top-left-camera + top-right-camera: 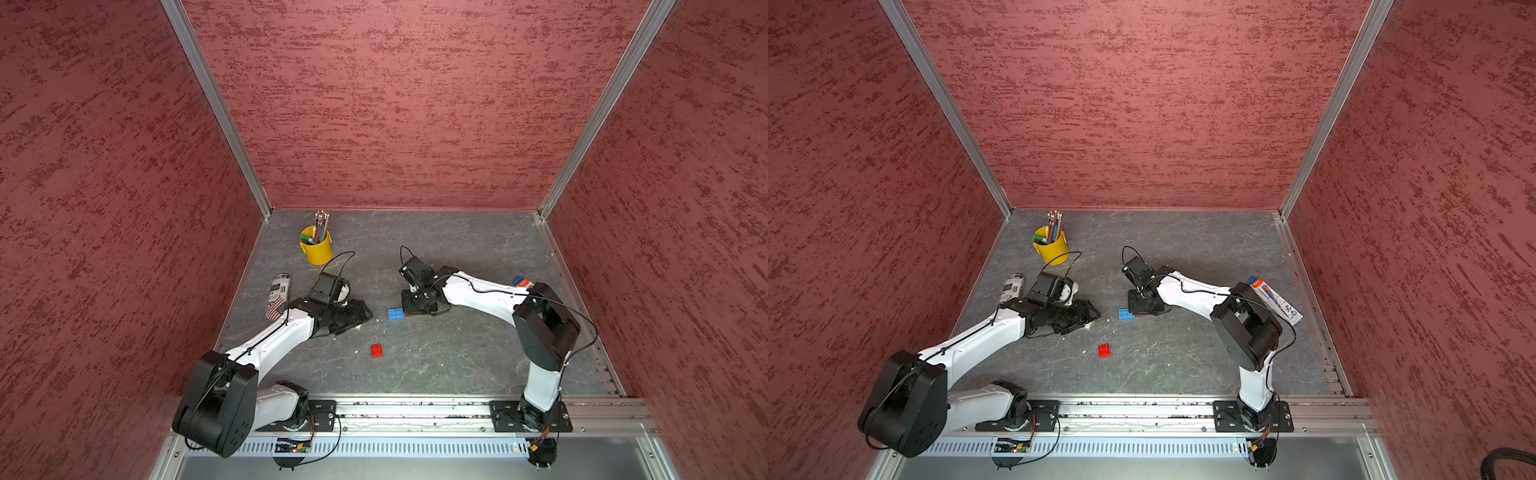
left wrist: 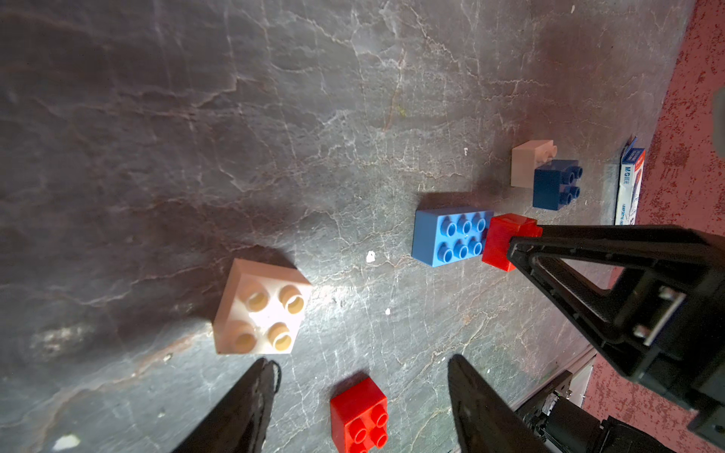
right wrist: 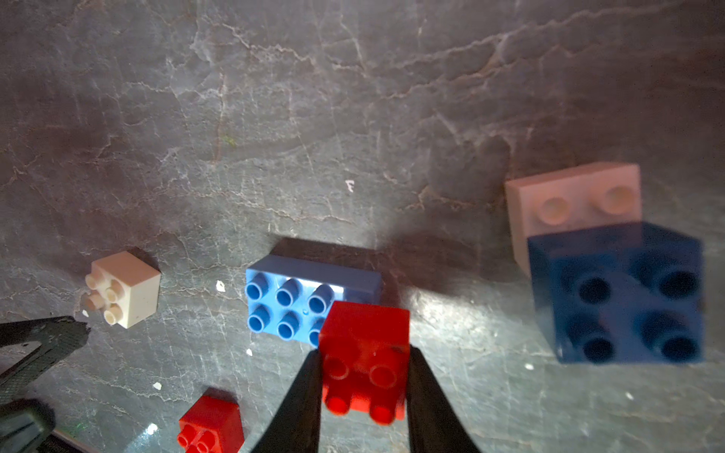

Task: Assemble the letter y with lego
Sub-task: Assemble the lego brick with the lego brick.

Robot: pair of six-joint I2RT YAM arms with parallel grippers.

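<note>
- Red-textured walls close in on three sides of a grey, veined surface (image 1: 457,365) in both top views. Two white-and-black arms reach inward from the front rail.
- Counted in a top view: one yellow pencil cup (image 1: 316,249), one patterned can (image 1: 277,296) lying on its side, and one blue-and-red box (image 1: 1277,301) beside the right arm. One long blue brick (image 1: 395,313) lies near the middle, and one loose red brick (image 1: 377,350) lies nearer the rail.
- From above, the left tool (image 1: 359,318) sits low over the surface, left of the long blue brick. The right tool (image 1: 417,309) is down at that brick's right end. Both sets of jaws are too small to read at this range.
- Left wrist view: the left tool (image 2: 361,359) stands with its fingers apart and nothing between them. One lone white brick (image 2: 261,310) lies just past one fingertip, and the loose red brick (image 2: 360,415) lies on the surface between the two fingers.
- The same view shows six lego bricks, all on or just over the surface: two red, two white and two blue.
- Right wrist view: the right tool (image 3: 365,355) is clamped on the clamped red brick (image 3: 365,333), held over one end of the long blue brick (image 3: 290,298). Six blue studs show. Whether the red brick is pressed home cannot be told.
- Apart from that pair, the dark blue square brick (image 3: 616,290) overlaps the second white brick (image 3: 569,196), leaving two white studs showing.
</note>
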